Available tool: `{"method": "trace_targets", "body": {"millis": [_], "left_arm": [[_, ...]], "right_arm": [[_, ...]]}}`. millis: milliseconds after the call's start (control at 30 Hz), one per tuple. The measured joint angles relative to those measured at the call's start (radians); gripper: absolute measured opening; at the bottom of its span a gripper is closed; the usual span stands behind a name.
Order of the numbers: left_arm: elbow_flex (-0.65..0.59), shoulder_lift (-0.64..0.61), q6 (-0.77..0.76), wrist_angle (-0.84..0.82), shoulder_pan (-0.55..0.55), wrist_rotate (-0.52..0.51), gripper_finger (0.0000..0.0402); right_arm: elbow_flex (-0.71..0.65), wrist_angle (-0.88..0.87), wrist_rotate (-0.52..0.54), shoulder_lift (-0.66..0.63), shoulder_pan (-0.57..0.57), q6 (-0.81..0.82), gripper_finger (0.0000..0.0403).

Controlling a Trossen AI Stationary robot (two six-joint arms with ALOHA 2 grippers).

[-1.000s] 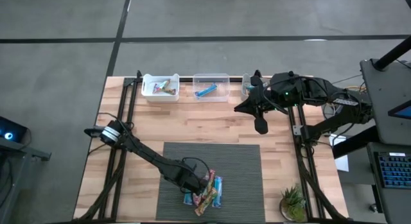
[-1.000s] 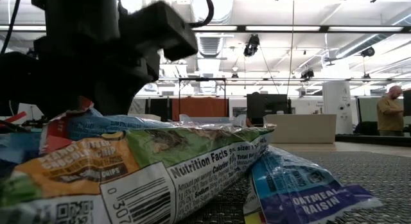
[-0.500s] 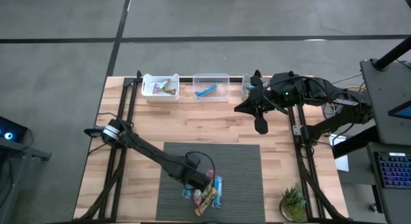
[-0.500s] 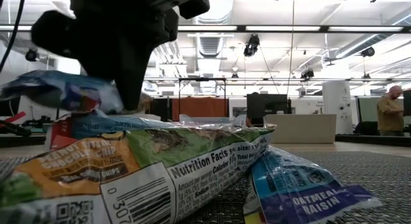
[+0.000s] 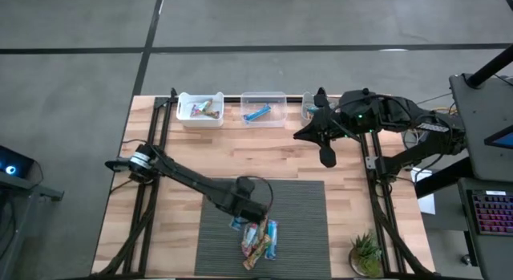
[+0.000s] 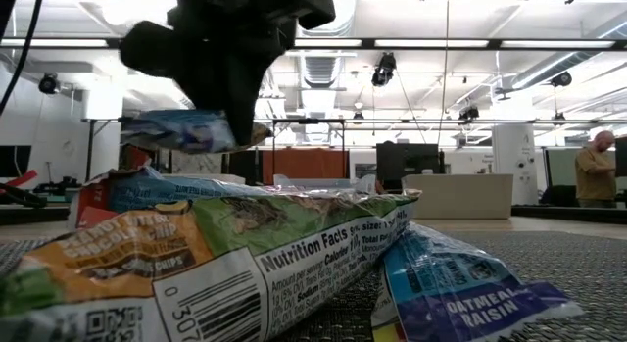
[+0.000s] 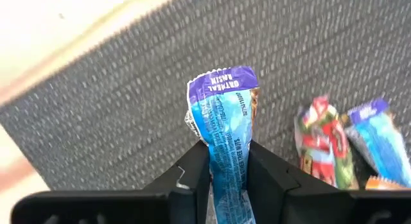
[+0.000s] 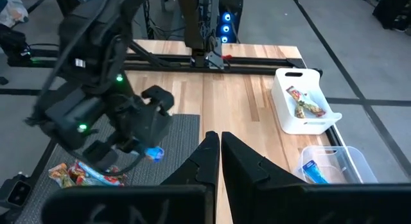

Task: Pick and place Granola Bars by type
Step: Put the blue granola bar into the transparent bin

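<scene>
Wooden table [image 5: 184,152]: a dark woven mat [image 5: 304,216] lies on its near central part. A small pile of granola bars [image 5: 260,240] rests on the mat. A white bin [image 5: 183,115] and a clear bin [image 5: 276,107] sit along the far edge; a small plant [image 5: 367,252] stands at the near right corner.

Green bar [image 6: 196,254]: "Nutrition Facts"; blue bar [image 6: 460,293]: seemingly "OATMEAL RAISIN".

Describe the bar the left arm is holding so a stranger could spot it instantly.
Start at the dark woven mat near the table's front, then find the left gripper above it. Clamped between its fingers is a blue Oatmeal Raisin bar with a purple end. It alone is lifted; the other bars lie piled on the mat.
</scene>
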Motion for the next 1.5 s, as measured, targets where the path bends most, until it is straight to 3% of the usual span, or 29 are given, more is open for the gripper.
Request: {"method": "trace_targets", "body": {"millis": [233,467,933,1200,1500], "left_arm": [[0.0,-0.071,0.079,-0.035,0.051,-0.099,0.0069],[0.0,-0.148,0.203,-0.034,0.099,-0.207,0.0069],[-0.003,-0.304,0.453,-0.03,0.199,-0.316,0.0069],[-0.005,-0.375,0.612,-0.005,0.289,-0.329,0.0069],[-0.005,-0.395,0.771,0.07,0.38,-0.313,0.0069]], "right_arm": [[0.0,-0.003,-0.003,-0.051,0.0,0.008,0.0009],[0.0,-0.115,-0.004,-0.124,0.0,0.037,0.0009],[0.0,-0.314,-0.014,-0.228,0.0,0.115,0.0009],[0.0,-0.387,0.023,-0.245,-0.031,0.232,0.0009],[0.0,-0.406,0.076,-0.24,-0.184,0.227,0.0009]]}}
